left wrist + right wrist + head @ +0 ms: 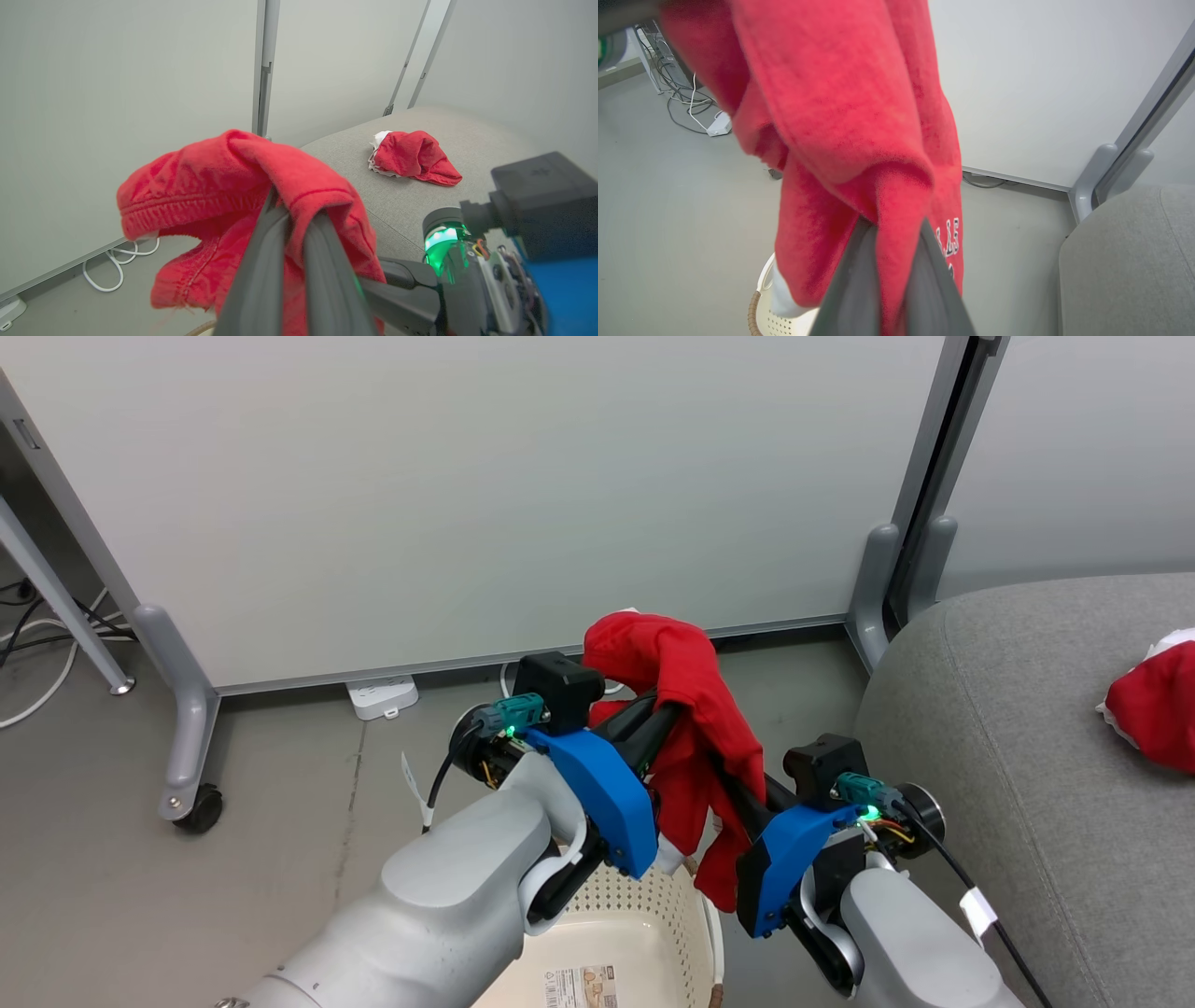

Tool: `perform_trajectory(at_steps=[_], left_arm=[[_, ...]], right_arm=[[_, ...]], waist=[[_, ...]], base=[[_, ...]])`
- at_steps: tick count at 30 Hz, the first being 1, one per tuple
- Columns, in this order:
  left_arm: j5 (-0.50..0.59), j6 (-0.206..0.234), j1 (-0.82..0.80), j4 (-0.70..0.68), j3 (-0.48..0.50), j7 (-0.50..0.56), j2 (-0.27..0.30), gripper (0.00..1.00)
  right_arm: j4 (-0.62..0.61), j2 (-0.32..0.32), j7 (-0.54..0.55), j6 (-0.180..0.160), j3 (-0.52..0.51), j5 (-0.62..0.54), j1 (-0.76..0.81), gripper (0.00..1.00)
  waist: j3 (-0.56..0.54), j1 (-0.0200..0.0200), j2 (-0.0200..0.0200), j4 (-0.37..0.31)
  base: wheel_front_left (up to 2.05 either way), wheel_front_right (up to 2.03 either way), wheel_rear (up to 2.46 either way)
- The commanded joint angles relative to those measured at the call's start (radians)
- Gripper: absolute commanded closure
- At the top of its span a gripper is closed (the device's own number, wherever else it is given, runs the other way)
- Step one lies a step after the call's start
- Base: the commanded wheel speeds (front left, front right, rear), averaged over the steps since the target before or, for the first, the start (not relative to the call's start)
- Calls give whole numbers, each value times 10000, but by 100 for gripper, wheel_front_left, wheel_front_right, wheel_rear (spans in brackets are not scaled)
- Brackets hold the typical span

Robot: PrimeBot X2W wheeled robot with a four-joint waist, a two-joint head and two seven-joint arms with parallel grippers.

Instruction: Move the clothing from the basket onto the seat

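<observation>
**Item:** red garment (686,681), held up above the basket (644,896), which sits at 6 o'clock in the head view.

**Claws:** left claw (296,214) and right claw (894,228) are both clenched on the garment. Fabric hides the tips, so the left hold is likely, not certain.

**Also:** second garment (1153,705) lies on the seat (1008,728), at 3 o'clock.

**Risk:** the trailing hem could snag the basket rim on the swing across. An uneven release could leave it hanging from one claw.

**Writing:** white lettering (952,242) on the garment is folded and unreadable. The basket label (581,985) is too small to read.

Office or lab space: wheeled white partition panels (467,495), floor power strip (381,697), loose cables (684,100), grey sofa seat (1027,756).
</observation>
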Motion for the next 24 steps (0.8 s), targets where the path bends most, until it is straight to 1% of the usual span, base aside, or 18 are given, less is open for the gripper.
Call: perform_trajectory(at_steps=[1,14,15,16,17,18,20,24], left_arm=[[-17,-27,-154,4,31,-47,20,100],[56,18,-105,1,128,-53,19,100],[58,27,-97,0,140,-54,19,99],[78,33,-92,-7,171,-54,19,63],[147,62,-106,-28,203,-55,19,2],[223,80,-101,-60,264,-55,19,0],[507,162,14,-220,625,-54,20,0],[1343,311,740,-646,1611,-44,24,0]], right_arm=[[35,-3,-75,-11,46,23,-211,100],[337,-3,-401,-11,228,198,-403,100],[360,-3,-416,-11,240,207,-415,100],[379,-4,-427,-11,255,217,-428,100],[393,-4,-440,-11,268,223,-435,100],[411,-4,-435,-11,279,228,-437,100],[450,-4,-454,-11,263,231,-440,100],[483,-2,-547,-11,124,204,-500,100]], waist=[[0,0,0,-8],[-3,0,0,-31],[-1,0,0,-36],[2,0,0,-44],[8,0,0,-53],[14,0,0,-64],[29,0,0,-75],[59,0,0,-89]], base=[[0,0,0],[0,0,0],[0,0,0],[0,0,0],[0,0,0],[0,0,0],[0,0,0],[0,0,0]])
